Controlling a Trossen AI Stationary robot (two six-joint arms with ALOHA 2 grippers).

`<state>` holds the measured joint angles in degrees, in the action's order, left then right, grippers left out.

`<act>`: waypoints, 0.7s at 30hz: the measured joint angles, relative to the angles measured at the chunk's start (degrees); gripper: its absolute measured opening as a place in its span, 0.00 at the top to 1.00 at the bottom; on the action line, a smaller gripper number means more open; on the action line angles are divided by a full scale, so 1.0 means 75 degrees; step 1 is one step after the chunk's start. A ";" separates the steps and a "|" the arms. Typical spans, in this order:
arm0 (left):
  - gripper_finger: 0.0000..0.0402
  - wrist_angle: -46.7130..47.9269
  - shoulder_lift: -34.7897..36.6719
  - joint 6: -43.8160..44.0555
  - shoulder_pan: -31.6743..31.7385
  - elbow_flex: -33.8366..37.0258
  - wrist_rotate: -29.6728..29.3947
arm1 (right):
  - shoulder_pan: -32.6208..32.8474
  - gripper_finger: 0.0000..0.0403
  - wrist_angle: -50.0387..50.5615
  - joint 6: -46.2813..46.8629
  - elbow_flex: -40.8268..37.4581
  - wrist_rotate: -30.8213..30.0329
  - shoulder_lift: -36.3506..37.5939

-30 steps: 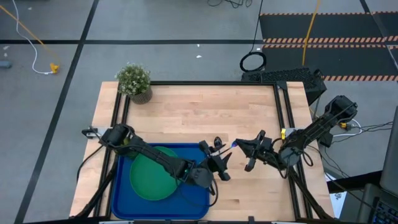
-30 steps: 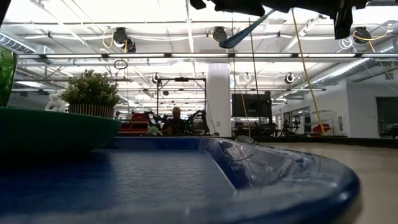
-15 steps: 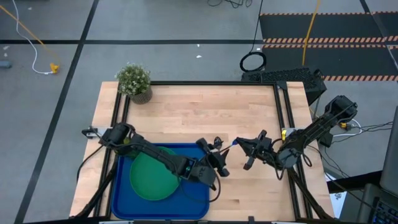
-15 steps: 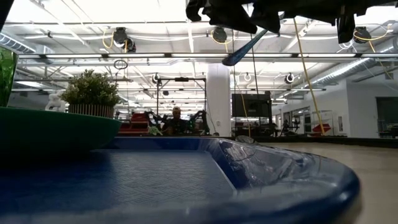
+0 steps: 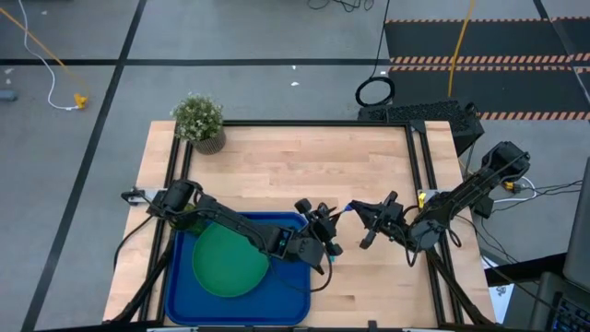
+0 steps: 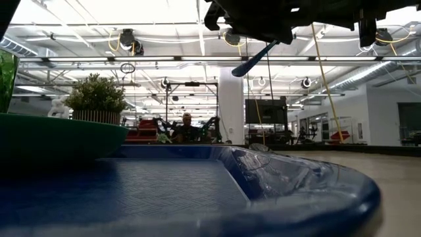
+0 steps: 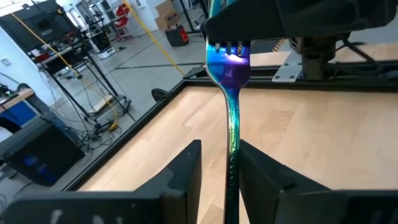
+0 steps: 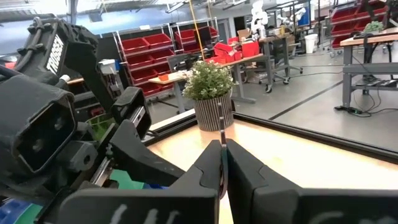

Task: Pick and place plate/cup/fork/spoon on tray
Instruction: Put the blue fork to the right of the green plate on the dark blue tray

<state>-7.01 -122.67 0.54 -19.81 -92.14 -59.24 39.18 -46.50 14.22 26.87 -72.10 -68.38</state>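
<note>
Nearest in the low view, the dark-blue tray [image 6: 197, 191] fills the foreground. The green plate [image 6: 52, 135] is seen lying in it twd the left side. The olive-green cup [image 6: 5, 79] is cut off at the pic's left edge beyond the plate; what it stands on can't be told.

From above, the tray is set at the near-left of the wooden counter [image 5: 295, 166], w/ the plate in its left-centre part.

Just past the tray's right rim, above bare wood, the light-blue fork [image 7: 229, 68] is held up in the air btwn both arms. It is clear of tray & counter, and hangs tilted in the low view.

The tine end is clamped by the right gripper [image 8: 222, 146], whose fingers are pressed tight together on it. The right arm is reached in from the counter's right edge.

The slim handle is straddled by the left gripper [image 7: 221, 152]. Its fingers are only narrowly parted: one finger is just beside the handle, and a gap is left on the other side. A firm hold isn't shown. The left arm is stretched across over the tray & plate.

Farther back, a potted plant [image 5: 199, 120] is stood at the far-left corner of the counter, well apart from the rest.

Beyond the counter, a person [image 6: 186, 122] is seen deep in the room.
</note>
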 joint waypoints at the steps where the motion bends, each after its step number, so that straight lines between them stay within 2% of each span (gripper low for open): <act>1: 0.76 0.0001 0.0000 -0.0030 0.0016 0.0002 0.0007 | -0.0003 1.00 0.0006 0.0011 0.0000 -0.0003 0.0000; 9: 0.77 -0.0364 0.0000 -0.0402 0.0160 0.0003 0.0191 | -0.0008 1.00 0.0012 0.0008 0.0000 -0.0017 0.0000; 19: 0.77 -0.0480 -0.0003 0.0098 0.0071 0.0003 -0.0063 | -0.0014 1.00 0.0003 -0.0027 0.0000 0.0056 0.0000; 21: 0.80 -0.0477 -0.0003 0.0122 0.0037 0.0003 -0.0088 | -0.0014 1.00 0.0003 -0.0027 0.0000 0.0090 0.0000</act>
<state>-10.59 -122.69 1.45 -19.53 -92.12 -59.91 39.07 -46.48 14.02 26.87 -71.42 -68.38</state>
